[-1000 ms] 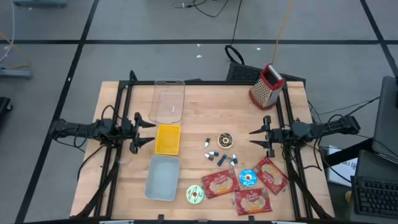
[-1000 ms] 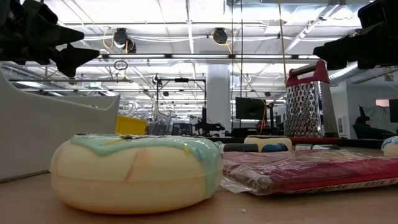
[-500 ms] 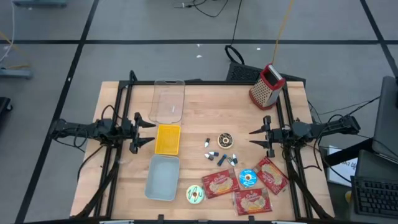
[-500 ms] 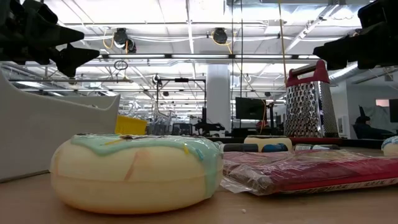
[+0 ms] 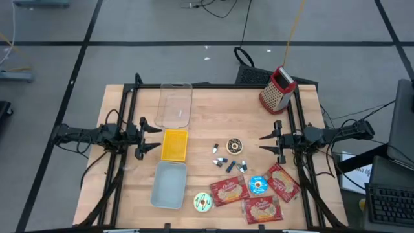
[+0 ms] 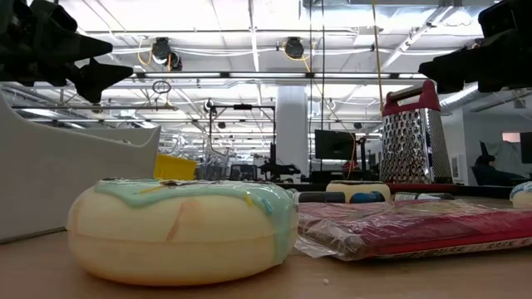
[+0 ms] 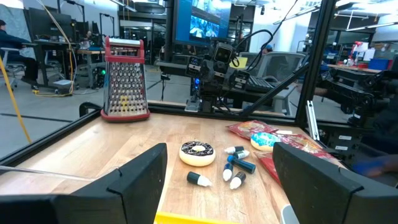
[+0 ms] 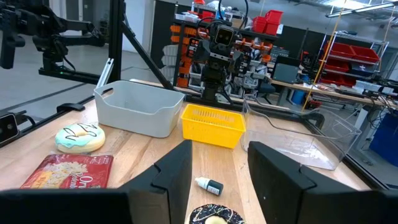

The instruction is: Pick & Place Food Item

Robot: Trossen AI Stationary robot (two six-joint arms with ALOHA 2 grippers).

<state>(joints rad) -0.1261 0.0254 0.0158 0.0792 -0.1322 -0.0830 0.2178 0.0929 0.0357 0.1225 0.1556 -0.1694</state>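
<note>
we see the donuts (image 5: 234,146) and packets (image 5: 228,190) well apart from both grippers; left gripper (image 5: 152,136) gapes wide, right gripper (image 5: 263,143) parted, both empty.

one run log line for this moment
left tool: open, nothing held | right tool: open, nothing held | green donut: on table, untouched

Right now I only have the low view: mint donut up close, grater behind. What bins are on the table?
Observer: Three in a row on the left arm's side: clear tray, yellow basket, grey bin.
Operator: Pincers holding anything?
Observer: No. Left pincer and right pincer are both open and empty, facing each other.
Operator: Other donuts?
Observer: A chocolate donut and a blue donut, both nearer the right arm.
</note>
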